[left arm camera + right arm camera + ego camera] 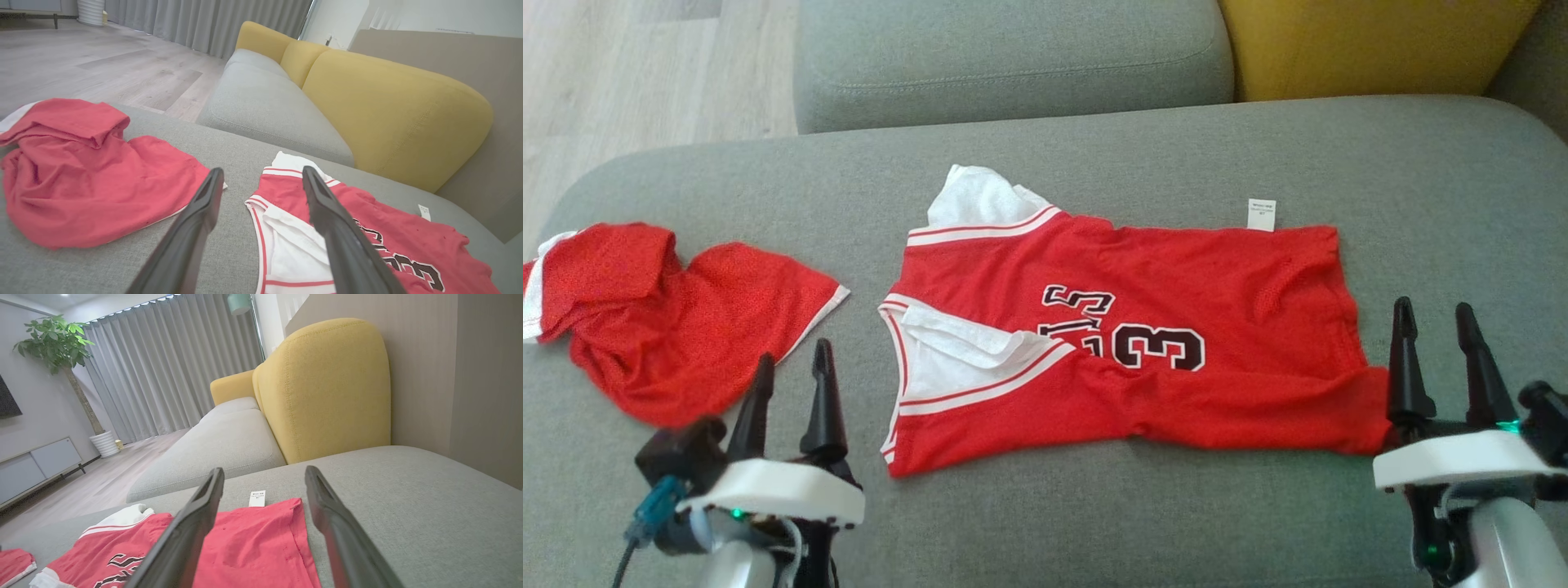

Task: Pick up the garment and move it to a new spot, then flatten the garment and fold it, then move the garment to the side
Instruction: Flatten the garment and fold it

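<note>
Grey sofa seat upholstery [1094, 523] spreads across the head view, with a second grey cushion [1013, 57] and a yellow backrest [1372, 41] beyond it, and pale wood floor [645, 73] at the far left. A red jersey [1176, 286] lies roughly flat in the middle of the seat, turned sideways: its white-trimmed neck and armholes point to the robot's left and its hem to the right. It is creased along the near edge, and white lining shows where the shoulder fabric is folded over. The dark number 3 sits near its centre. A small white label [1261, 214] sticks out from the jersey's far edge, toward the hem end. Well to the left of the jersey, apart from it, a second red garment [686, 327] with white trim lies crumpled on the same seat. The left gripper [794, 351] hovers near the jersey's near left corner, between it and the crumpled garment, fingers spread wide and holding nothing. The right gripper [1433, 305] is at the jersey's near right corner, just beside the hem, its fingers likewise wide apart and empty. I cannot tell whether its inner finger touches the cloth.
</note>
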{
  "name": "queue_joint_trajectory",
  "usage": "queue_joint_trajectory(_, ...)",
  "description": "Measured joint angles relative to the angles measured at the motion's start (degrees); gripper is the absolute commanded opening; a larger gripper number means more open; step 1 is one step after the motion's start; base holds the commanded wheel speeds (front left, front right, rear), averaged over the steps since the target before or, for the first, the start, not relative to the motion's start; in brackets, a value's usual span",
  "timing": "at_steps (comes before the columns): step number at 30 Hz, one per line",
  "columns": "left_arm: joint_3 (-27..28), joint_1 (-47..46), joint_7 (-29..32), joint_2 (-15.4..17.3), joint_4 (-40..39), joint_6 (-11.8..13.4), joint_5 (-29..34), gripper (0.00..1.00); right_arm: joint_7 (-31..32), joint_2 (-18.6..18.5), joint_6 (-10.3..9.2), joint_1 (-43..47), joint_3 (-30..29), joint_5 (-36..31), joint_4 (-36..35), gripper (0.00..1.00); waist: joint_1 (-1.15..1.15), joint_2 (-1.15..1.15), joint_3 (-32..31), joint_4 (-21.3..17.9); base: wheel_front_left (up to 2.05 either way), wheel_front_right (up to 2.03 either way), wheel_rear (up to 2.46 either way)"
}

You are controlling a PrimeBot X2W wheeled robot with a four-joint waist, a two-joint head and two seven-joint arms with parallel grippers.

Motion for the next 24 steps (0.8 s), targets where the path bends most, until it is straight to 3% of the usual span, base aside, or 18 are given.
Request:
queue_joint_trajectory(5, 4.2, 2.1, 0.0, -3.4, -1.9, -2.5, 3.2, 1.0, 0.8, 1.7, 0.0, 1.0, -2.0, -0.5, -2.6, 1.0, 0.0, 0.0, 0.1, 0.6, 0.0, 0.0, 0.0)
queue_joint_trajectory(10, 5.9, 2.7, 0.0, -4.5, -1.8, -4.6, 5.8, 1.0, 2.1, 2.2, 0.0, 2.2, -2.0, -0.8, -4.0, 1.0, 0.0, 0.0, 0.3, 0.8, 0.0, 0.0, 0.0)
queue_joint_trajectory(20, 6.2, -0.5, 0.1, -4.5, 3.3, -7.5, 9.0, 1.0, 5.9, 2.4, 0.0, 0.6, -1.5, -2.5, -5.6, 1.0, 0.0, 0.0, 4.0, -0.9, 0.0, 0.0, 0.0)
queue_joint_trajectory(24, 5.1, -8.8, 4.5, -1.6, 5.9, -8.1, 11.1, 1.0, 7.7, 2.4, 0.0, -4.1, -1.4, -3.0, -5.9, 1.0, 0.0, 0.0, 7.8, -2.1, 0.0, 0.0, 0.0)
